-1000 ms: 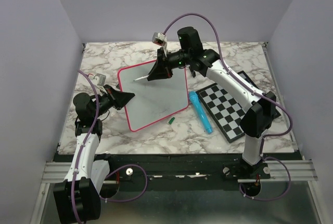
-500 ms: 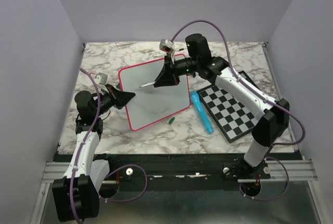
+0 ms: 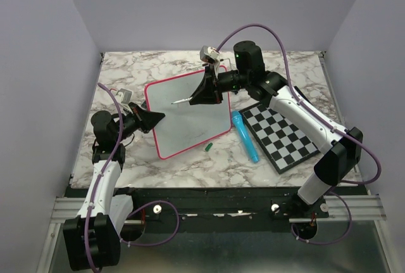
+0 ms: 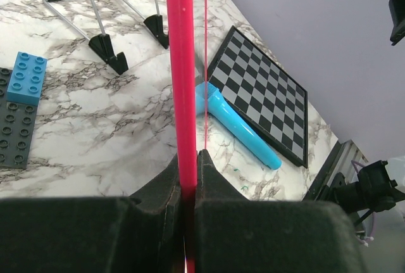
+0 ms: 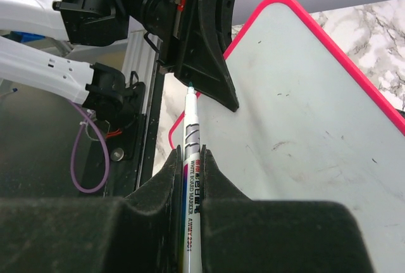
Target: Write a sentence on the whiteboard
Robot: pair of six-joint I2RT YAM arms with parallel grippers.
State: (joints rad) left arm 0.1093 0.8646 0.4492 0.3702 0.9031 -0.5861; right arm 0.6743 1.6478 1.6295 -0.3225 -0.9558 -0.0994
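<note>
The whiteboard (image 3: 190, 118), white with a pink-red frame, is held up off the marble table; its face (image 5: 304, 121) shows only faint smudges, no green sentence. My left gripper (image 3: 154, 118) is shut on the board's left edge; the pink frame (image 4: 182, 70) runs up between its fingers (image 4: 187, 178). My right gripper (image 3: 201, 98) is shut on a white whiteboard marker (image 5: 192, 159), uncapped, its green tip (image 3: 172, 103) pointing left above the board's upper left part. Whether the tip touches the board I cannot tell.
A small green marker cap (image 3: 207, 147) lies just off the board's near edge. A cyan tube (image 3: 243, 135) and a checkered board (image 3: 281, 135) lie to the right. Lego bricks (image 4: 25, 80) and a wire stand (image 4: 104, 45) show in the left wrist view.
My right gripper with the marker has shifted right and slightly toward me over the board. The left gripper and the board have stayed put.
</note>
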